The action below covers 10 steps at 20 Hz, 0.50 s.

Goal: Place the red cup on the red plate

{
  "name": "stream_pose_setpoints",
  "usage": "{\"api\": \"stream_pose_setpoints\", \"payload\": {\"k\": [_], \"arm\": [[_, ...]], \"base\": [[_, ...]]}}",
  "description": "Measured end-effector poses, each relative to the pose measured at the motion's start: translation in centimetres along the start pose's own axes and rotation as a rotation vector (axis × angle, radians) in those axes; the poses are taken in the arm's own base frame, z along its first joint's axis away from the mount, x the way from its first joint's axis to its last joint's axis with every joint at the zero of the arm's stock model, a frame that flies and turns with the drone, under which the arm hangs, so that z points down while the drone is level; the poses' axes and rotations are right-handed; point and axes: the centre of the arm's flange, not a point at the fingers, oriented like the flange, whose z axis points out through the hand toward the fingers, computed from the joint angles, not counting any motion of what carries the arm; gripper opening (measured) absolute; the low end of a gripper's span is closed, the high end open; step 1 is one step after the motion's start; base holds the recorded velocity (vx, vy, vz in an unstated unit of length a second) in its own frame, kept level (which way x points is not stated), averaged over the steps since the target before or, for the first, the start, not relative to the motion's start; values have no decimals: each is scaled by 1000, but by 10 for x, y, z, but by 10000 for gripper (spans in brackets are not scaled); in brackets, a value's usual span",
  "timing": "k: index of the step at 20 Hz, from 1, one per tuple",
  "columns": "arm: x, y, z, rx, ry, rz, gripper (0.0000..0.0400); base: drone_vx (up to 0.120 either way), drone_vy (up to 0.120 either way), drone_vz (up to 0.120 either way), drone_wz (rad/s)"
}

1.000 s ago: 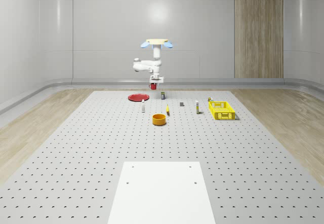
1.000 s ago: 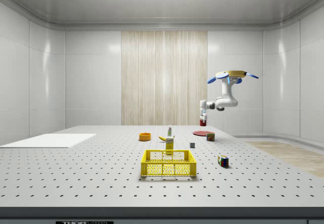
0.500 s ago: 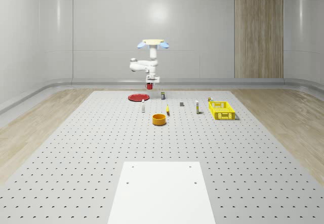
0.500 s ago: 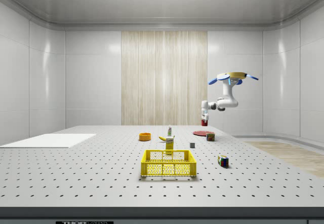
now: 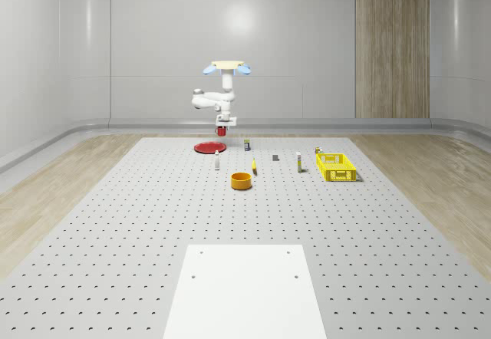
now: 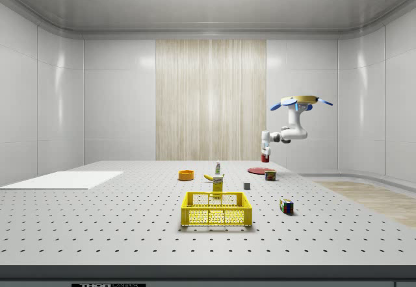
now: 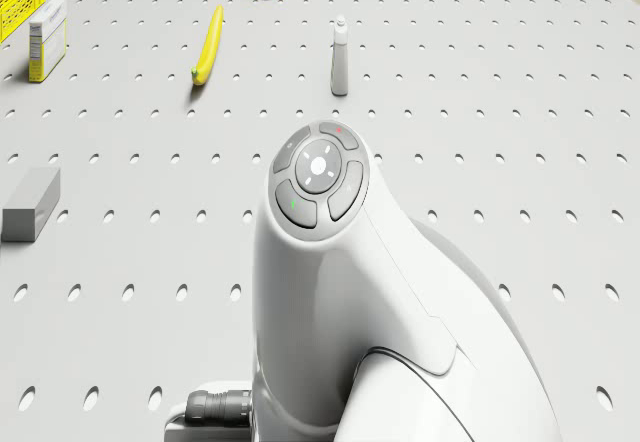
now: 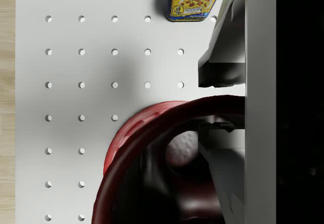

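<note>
We hover above the counter (image 5: 115,224). Our end effector (image 5: 222,129) grips the red cup (image 5: 222,132) over the red plate (image 5: 207,148).

Worktop (image 5: 115,224): grey perforated plate, white sheet (image 5: 244,289) lying flat at lower centre of the whole-scene view. Resting on it around mid-frame: red plate (image 5: 208,148) furthest back, spam can (image 5: 246,145) to its right, small white bottle (image 5: 217,161), orange bowl (image 5: 242,180), banana (image 5: 254,167), grey block (image 5: 275,156), white carton (image 5: 298,162), yellow basket (image 5: 337,166) at the right. Side view, lower right of centre: coloured cube (image 6: 286,205) near the basket.
</note>
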Motion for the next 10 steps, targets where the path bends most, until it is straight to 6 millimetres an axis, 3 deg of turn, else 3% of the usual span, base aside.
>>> {"api": "stream_pose_setpoints", "payload": {"k": [4, 10], "arm": [[0, 0, 0, 0, 0, 0, 100], [0, 0, 0, 0, 0, 0, 100]], "base": [[0, -10, -120, 0], [0, -120, -120, 0]]}}
